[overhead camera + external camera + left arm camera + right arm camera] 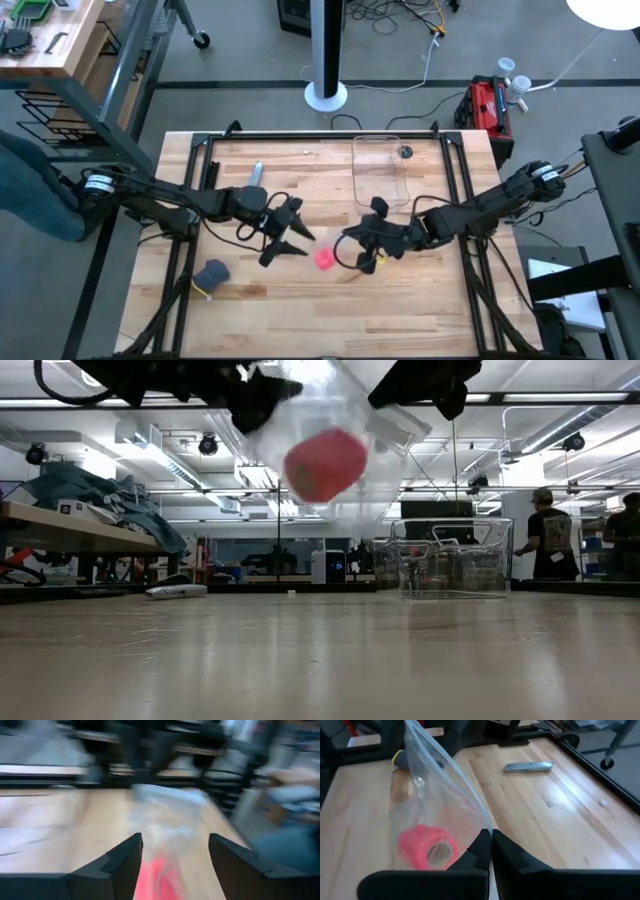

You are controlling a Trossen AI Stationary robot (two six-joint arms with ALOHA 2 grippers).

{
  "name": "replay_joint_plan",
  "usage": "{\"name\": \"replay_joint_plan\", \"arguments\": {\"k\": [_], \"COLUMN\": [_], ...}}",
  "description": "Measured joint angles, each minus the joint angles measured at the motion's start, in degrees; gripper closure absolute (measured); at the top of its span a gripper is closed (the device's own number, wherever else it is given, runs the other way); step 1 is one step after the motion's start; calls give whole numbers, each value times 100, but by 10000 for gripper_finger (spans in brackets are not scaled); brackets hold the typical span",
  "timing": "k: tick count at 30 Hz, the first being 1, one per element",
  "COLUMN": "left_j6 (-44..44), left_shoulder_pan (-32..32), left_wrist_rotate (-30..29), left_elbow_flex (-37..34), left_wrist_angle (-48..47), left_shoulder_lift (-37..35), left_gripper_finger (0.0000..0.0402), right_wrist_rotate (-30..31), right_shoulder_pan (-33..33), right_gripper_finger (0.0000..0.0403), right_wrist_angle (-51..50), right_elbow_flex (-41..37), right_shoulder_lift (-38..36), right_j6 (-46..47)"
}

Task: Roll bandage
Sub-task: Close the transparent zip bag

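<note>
The bandage is a compact pink-red roll [427, 847] lying inside a clear plastic bag [437, 790]. The bag hangs above the table between the two arms, and the roll [325, 463] shows through its wall. My right gripper [491, 836] is shut on the bag's edge. My left gripper [175, 840] stands open on the other side of the bag. Its fingers are on either side of the blurred plastic, and I cannot tell whether they touch it. From above, the roll [326, 258] lies between my left gripper [290, 243] and my right gripper [352, 242]. My right gripper pinches the bag's upper edge [482, 822] between its two shut fingers, coming from the table's right side and slanting down. The bag hangs below and in front of the fingers, clear of the table. The roll weighs down the bag's lower part.
A clear plastic container [378, 170] stands at the far right of the table. A grey utility knife [256, 172] lies at the far left. A dark grey-blue lump [212, 272] rests near the front left. People [548, 530] stand in the room beyond the table.
</note>
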Motion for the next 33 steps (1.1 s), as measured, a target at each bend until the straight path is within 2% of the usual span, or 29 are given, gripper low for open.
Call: {"name": "replay_joint_plan", "arguments": {"k": [2, 4, 10, 15, 19, 22, 26, 27, 33], "left_j6": [12, 96, 313, 380, 438, 630, 854, 861, 916], "left_shoulder_pan": [1, 7, -16, -12, -12, -11, -12, -12, -12], "left_wrist_rotate": [-649, -1029, -871, -880, -878, -835, -757, -741, -646], "left_elbow_flex": [0, 0, 0, 0, 0, -4, -4, -4, -4], "left_wrist_angle": [79, 197, 450, 779, 614, 584, 552, 558, 558], "left_shoulder_lift": [0, 0, 10, 46, 46, 48, 48, 48, 42], "left_gripper_finger": [177, 170, 162, 170, 180, 231, 368, 383, 399], "right_wrist_rotate": [-6, -13, -155, -216, -219, -221, -265, -365, -668], "right_shoulder_pan": [-14, -18, -31, -31, -29, -29, -29, -30, -28], "right_gripper_finger": [403, 403, 403, 403, 403, 403, 395, 390, 338], "right_wrist_angle": [11, 12, 14, 73, 164, 220, 230, 229, 65], "right_elbow_flex": [22, 47, 105, 142, 142, 142, 142, 142, 142], "right_shoulder_lift": [0, -5, -17, -17, -17, -15, -15, -15, -112], "right_j6": [162, 306, 466, 467, 458, 454, 454, 453, 221]}}
